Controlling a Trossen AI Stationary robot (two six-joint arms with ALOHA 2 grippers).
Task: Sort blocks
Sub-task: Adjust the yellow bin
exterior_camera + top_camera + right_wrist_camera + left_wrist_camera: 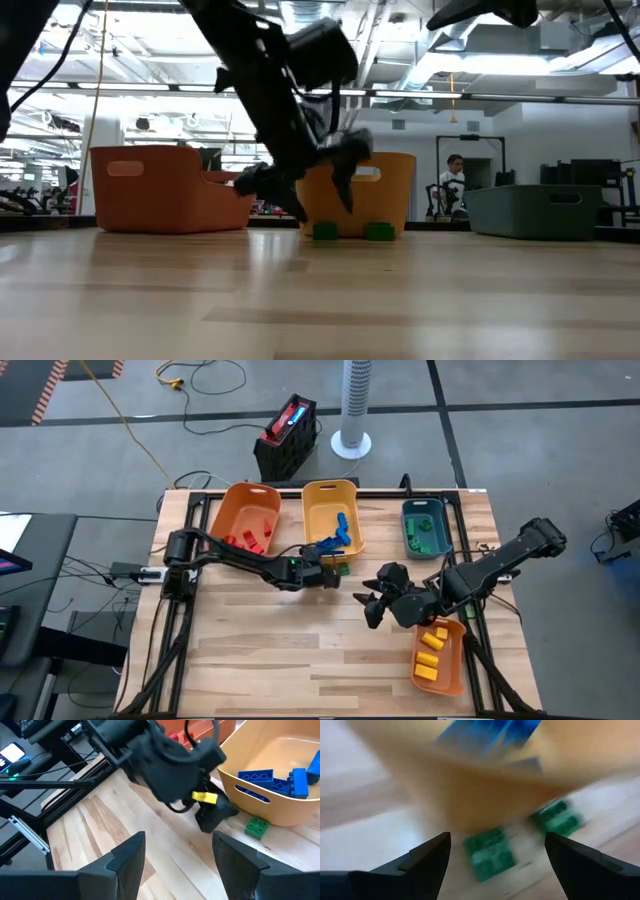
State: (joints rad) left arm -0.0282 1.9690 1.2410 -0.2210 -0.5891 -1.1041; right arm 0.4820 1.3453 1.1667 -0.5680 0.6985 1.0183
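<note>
Left tool hangs low with fingers spread wide and empty, right by two green blocks lying flat on the pale wood-plank bench, just beside the yellow bin holding blue blocks. Right tool waits mid-bench, also spread. Behind it all there's a workshop room with a person far back.

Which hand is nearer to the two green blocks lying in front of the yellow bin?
Left. The left hand, open, hovers right beside the green blocks at the yellow bin. The right hand, also open, is farther off over bare table, toward the orange bin of yellow blocks.
</note>
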